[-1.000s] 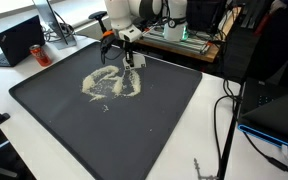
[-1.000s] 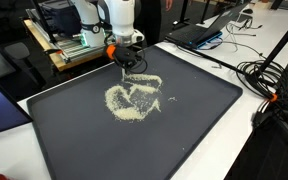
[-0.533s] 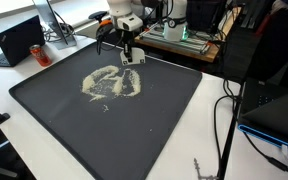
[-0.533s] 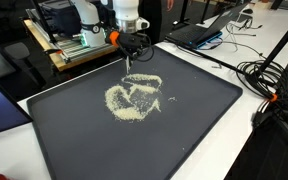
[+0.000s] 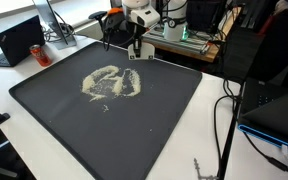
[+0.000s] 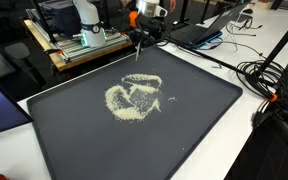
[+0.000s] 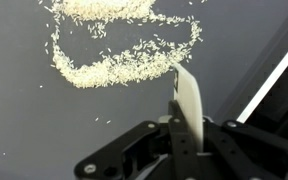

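A loose ring of rice grains point(image 5: 109, 83) point(image 6: 132, 97) lies on a large dark mat point(image 5: 164, 115) point(image 6: 189, 125). My gripper point(image 5: 136, 42) point(image 6: 138, 36) hangs above the mat's far edge, away from the rice, and is shut on a thin white scraper point(image 5: 137, 53) point(image 6: 137, 48) that points down. In the wrist view the scraper point(image 7: 187, 95) sticks out edge-on between the fingers of the gripper point(image 7: 181, 125), its tip just short of the nearest curve of rice point(image 7: 114, 58). The blade is not touching the mat.
An open laptop point(image 5: 19, 40) and a dark red can point(image 5: 41, 56) sit beyond one mat corner. Another laptop point(image 6: 199, 33) and tangled cables point(image 6: 269, 80) lie to the side. Equipment point(image 5: 174, 33) stands behind the arm. The mat's dark edge point(image 7: 274, 70) runs close by.
The gripper has lifted off the rice and moved back and sideways toward the mat's far edge, still shut on the white scraper. The rice has not shifted.
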`<state>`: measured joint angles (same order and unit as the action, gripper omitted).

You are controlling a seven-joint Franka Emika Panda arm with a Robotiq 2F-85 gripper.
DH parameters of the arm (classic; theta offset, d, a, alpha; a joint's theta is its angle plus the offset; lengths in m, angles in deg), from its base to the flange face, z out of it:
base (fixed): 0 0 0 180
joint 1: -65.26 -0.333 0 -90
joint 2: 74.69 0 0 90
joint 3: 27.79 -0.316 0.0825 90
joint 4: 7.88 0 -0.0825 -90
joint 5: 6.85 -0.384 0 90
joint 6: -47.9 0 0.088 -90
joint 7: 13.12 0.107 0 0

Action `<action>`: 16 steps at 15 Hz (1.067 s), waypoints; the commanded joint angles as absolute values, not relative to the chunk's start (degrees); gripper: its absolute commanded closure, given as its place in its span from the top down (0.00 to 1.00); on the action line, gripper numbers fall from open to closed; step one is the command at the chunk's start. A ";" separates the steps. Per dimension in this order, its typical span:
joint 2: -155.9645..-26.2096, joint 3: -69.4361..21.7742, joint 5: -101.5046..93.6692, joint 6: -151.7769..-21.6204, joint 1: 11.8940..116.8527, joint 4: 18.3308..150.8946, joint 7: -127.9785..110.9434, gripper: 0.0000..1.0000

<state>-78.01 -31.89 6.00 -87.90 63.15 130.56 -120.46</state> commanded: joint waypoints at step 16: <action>-81.45 -35.93 8.92 -73.27 57.57 113.14 -86.76 0.01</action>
